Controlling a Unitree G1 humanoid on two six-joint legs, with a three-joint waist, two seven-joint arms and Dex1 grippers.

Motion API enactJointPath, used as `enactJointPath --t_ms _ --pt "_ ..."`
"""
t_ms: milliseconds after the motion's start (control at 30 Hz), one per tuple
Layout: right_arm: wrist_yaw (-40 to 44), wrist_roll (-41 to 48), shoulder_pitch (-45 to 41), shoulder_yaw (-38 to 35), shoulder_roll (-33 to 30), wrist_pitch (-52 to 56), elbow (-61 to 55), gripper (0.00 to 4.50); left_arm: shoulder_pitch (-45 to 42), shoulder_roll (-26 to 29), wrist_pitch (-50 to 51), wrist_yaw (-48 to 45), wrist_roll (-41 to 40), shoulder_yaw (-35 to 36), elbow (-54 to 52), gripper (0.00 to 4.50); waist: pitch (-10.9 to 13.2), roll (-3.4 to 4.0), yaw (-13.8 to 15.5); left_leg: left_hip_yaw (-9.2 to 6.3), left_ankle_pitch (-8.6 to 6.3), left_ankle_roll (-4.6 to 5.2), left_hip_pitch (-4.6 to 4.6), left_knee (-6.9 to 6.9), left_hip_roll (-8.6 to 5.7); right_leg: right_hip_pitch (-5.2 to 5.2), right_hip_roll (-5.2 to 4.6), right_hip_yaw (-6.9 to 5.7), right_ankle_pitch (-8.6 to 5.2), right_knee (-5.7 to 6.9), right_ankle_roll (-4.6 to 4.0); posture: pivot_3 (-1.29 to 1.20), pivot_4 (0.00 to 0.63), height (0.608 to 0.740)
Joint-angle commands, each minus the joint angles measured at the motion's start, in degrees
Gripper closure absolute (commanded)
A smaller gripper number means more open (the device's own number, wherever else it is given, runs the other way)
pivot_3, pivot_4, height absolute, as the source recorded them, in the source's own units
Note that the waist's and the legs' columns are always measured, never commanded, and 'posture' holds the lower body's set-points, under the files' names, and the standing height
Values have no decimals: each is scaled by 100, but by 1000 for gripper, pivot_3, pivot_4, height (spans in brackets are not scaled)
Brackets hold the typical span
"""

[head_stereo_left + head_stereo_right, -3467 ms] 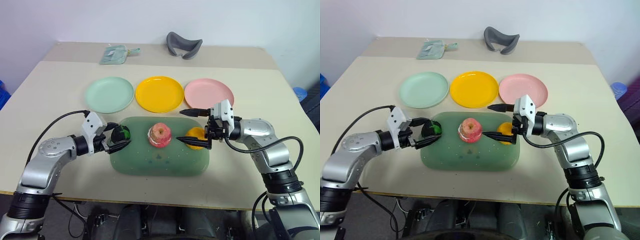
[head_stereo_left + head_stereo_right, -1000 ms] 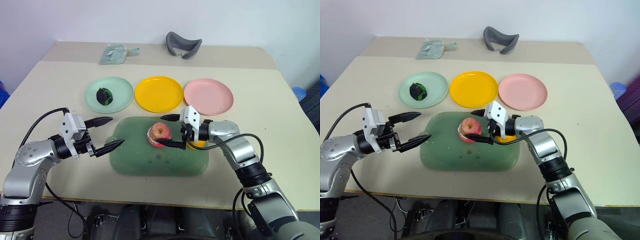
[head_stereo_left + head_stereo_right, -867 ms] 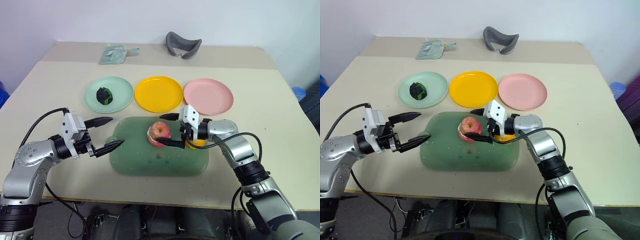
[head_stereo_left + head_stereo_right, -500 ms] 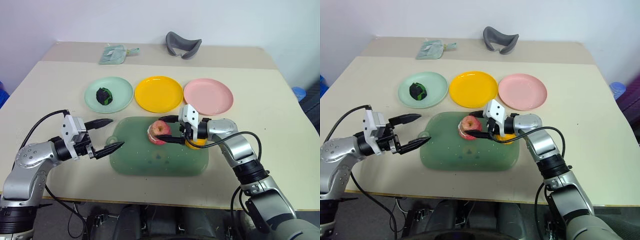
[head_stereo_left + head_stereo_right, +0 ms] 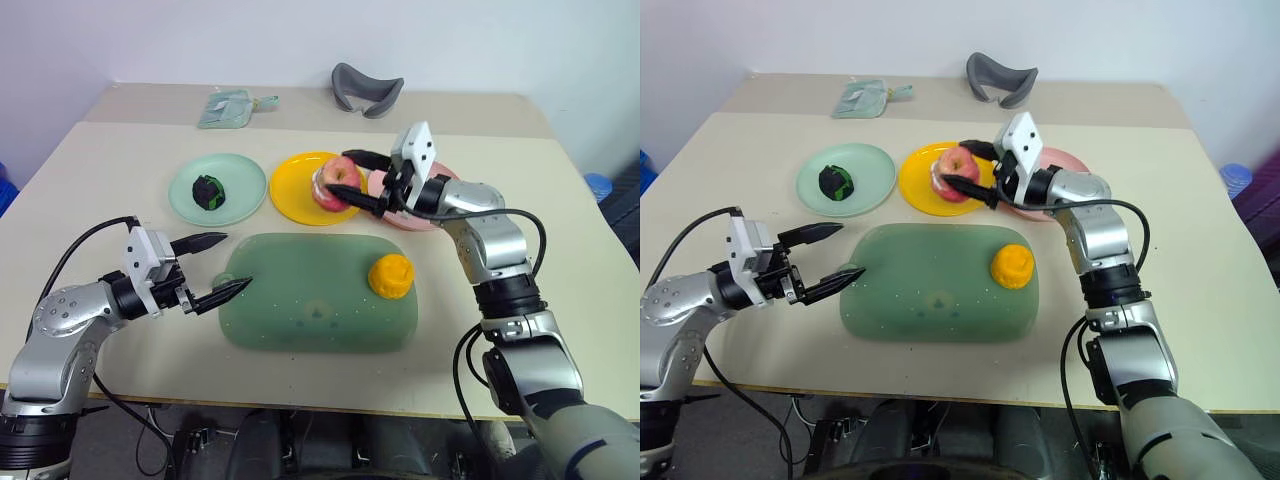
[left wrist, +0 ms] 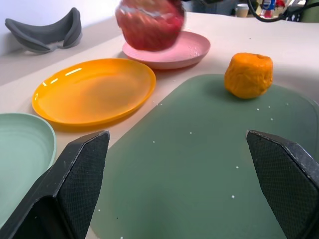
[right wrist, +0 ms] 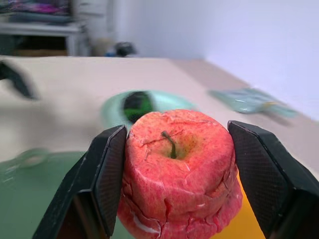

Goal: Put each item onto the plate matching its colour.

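Holding the red toy (image 5: 336, 181) between its two black fingers, the right gripper (image 5: 362, 182) hung in the air over the yellow plate (image 5: 292, 197), near that plate's edge next to the pink plate (image 5: 432, 203). The fingers were clamped on the toy's two sides, as the right wrist view showed up close (image 7: 180, 188). The toy looked like a bumpy red apple with a small stalk on top. It was not touching any plate.

The left gripper (image 5: 218, 268) was down by the left end of the green tray (image 5: 300, 310). Its fingers (image 5: 205, 241) were wide apart and had nothing in them.

The orange toy (image 5: 390, 275) sat on the tray, near its right end. The dark green toy (image 5: 208, 190) lay on the mint plate (image 5: 240, 196). The pink plate had nothing on the part that showed.

The three plates stood in a row on the bench (image 5: 90, 170), behind the tray: mint on the left, yellow in the middle, pink on the right. At the back of the bench lay a grey curved pad (image 5: 367, 90) and a small pale green packet (image 5: 232, 107).
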Motion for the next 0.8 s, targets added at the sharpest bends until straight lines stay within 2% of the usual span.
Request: enactJointPath --t_ms 33,267,433,667,800 --pt "-330 -311 -558 -268 -182 -655 1020 1262 -42 -24 -39 77 -24 73 -209 0 2 4 -9 1 0 0 0 0 0 -1 0 1 0 0 0 0 150 740" --pt "-616 -640 -1438 -475 -351 -1550 3503 1262 59 -26 -26 96 -105 167 -309 0 7 12 -54 10 0 0 0 -2 1 -3 1 4 0 1 0 0 150 740" --pt "-721 -803 -1735 -547 -414 -1806 4354 1262 186 10 -18 76 -185 281 -384 0 11 17 -120 9 1 -1 0 -3 2 -2 1 5 0 1 0 0 150 740" --pt "-274 -560 -1792 -895 -476 -1939 4218 1262 261 -15 50 182 -214 277 -560 0 18 29 -159 1 1 -1 1 -5 4 -3 1 8 0 1 0 0 150 740" --pt "788 -21 -1218 -1044 -605 -1388 2939 1262 260 1 122 173 -259 230 -630 0 19 32 -134 1 1 -1 0 -5 4 -3 1 9 0 0 1 0 150 740"
